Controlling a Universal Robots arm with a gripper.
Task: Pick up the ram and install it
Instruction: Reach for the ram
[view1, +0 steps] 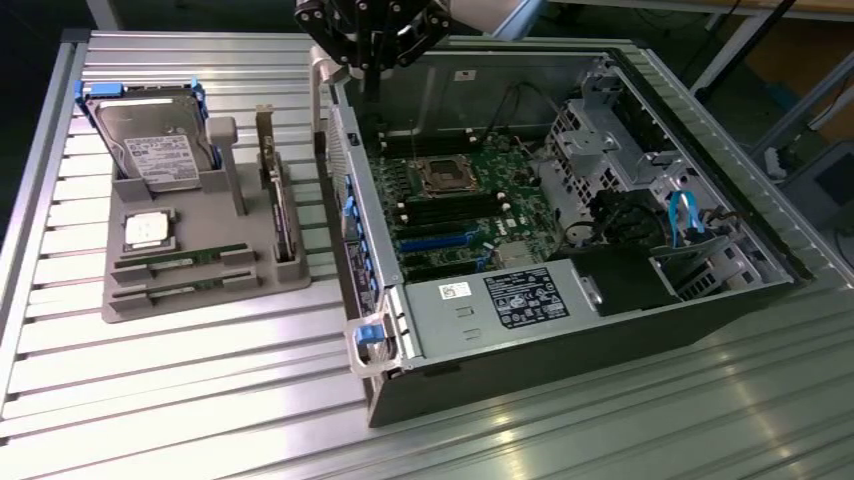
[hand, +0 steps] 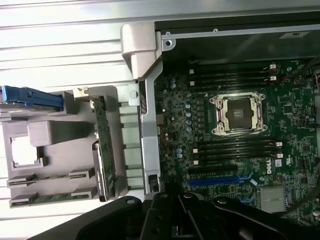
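Seemingly the pick has not begun: the black gripper (view1: 374, 68), jaws shut and empty as far as I can tell, hangs over a corner of the open dark computer case (view1: 561, 340). The ram (view1: 180, 262), a thin green circuit-board stick, lies in the grey moulded tray (view1: 200, 308) beside its twin stick (view1: 180, 288), on the slatted metal table (view1: 200, 400). Reaching it would call for opened jaws over the tray. The upright green card with a metal bracket (view1: 278, 215) stands between tray slots and case.

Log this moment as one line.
gripper shut, no ram held, high over case wall beside tray | ram stick and its twin lying in tray, untouched | install not begun
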